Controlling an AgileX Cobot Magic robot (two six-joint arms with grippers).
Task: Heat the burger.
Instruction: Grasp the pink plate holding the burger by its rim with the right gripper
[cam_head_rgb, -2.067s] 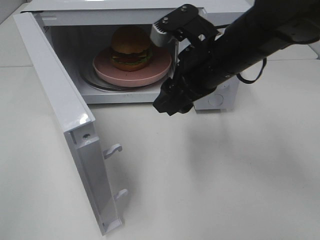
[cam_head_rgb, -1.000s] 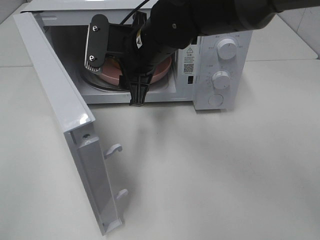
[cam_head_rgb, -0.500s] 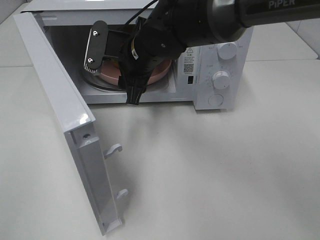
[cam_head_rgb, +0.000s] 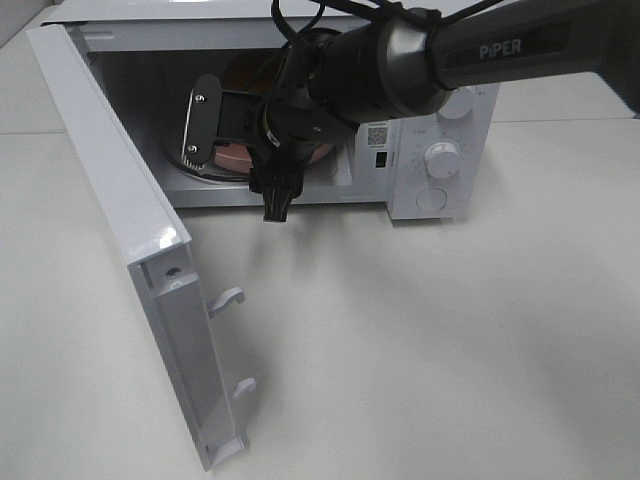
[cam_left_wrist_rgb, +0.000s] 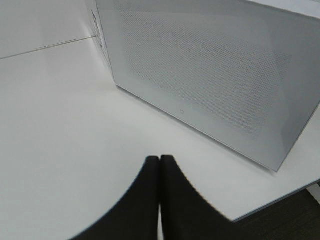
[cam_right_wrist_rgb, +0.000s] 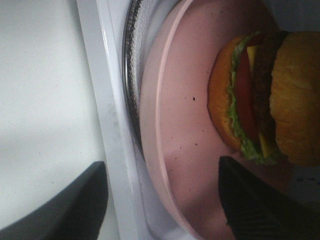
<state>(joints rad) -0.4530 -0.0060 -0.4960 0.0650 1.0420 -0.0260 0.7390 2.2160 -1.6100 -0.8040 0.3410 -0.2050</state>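
View of the heating station with the microwave open. The burger sits on a pink plate that rests on the glass turntable inside the cavity; from overhead, most of it is hidden behind the right arm. The right gripper hangs at the cavity mouth with its fingers spread wide and gripping nothing, one over the plate beside the burger and the other outside above the sill, so the plate rim lies between them. The left gripper is out of the overhead view; its own camera shows its fingers pressed together and empty, low over the table beside a perforated white panel of the microwave. The main hazard appears to be at the rim: if the inner finger catches it as the arm pulls out, the plate could be dragged off the turntable or the burger tipped. A second hazard is the door, which stands swung far open with its latch hooks exposed. If it is closed while the arm crosses the opening, it would strike the arm. The two knobs probably cannot start heating until the door is latched. The table is plain, matte white and bare in front of the microwave; pale surfaces lie beyond it.
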